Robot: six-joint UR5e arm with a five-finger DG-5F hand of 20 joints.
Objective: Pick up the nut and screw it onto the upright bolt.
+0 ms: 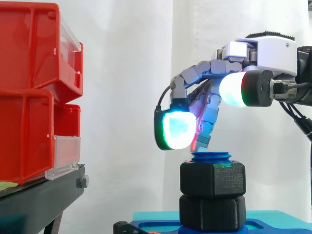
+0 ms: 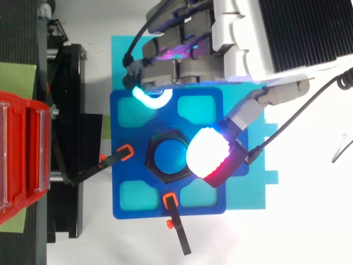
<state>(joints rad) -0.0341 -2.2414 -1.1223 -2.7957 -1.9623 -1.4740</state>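
One blue bolt (image 1: 210, 156) stands upright, and everything else is placed from it. One black nut (image 1: 213, 179) sits threaded around it near the top, with only the bolt's blue tip above the nut. Directly below rests one lower black hexagon (image 1: 212, 212) of the same shape; I cannot tell if it is a second nut or part of the bolt. The hand (image 1: 273, 51) hangs above the bolt, grasping nothing. Its fingers are bent downward and spread wide. One cyan fingertip (image 1: 175, 127) is off to the bolt's side, above nut level. From the top, a white pad (image 2: 208, 154) lies just beside the nut's rim. The bolt rises from the middle of one blue plate (image 2: 127, 105) with four lighter recesses around it. Two orange-tipped black clamps (image 2: 118, 157) grip the plate's edges near the bolt. Under the plate lies one cyan mat (image 2: 245, 193) on the white counter (image 2: 309, 210). Well apart from the bolt, red bins (image 1: 27, 136) are stacked in two tiers on one black stand (image 1: 39, 200).
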